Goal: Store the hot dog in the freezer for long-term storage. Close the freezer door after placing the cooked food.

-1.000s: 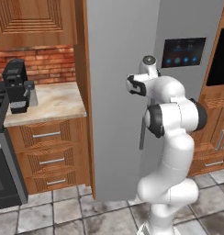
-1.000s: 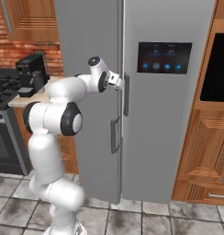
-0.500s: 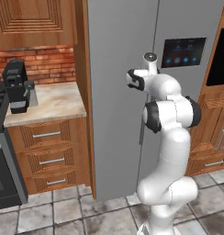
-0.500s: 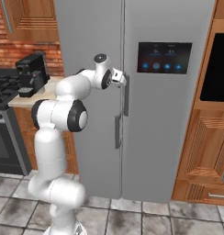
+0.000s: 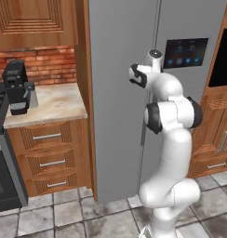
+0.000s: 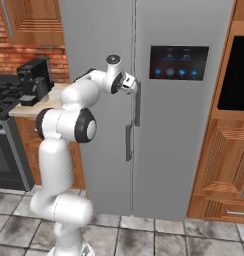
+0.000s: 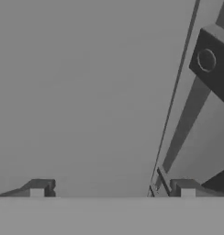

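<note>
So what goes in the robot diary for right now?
gripper: open, fingers empty | at freezer door, near handle | door: shut

The freezer door point(image 5: 117, 93) is rendered plain grey; brown wooden cabinets point(image 5: 48, 155) and a red brick wall point(image 5: 50, 69) are seen.

Even, soft rendered light with faint shadows, no glare; both base views slightly blurry, hand view flat grey.

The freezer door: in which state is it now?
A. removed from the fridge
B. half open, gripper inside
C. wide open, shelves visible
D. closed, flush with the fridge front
D: the freezer door lies flush beside the display door, and the open gripper is above its handle.
</note>
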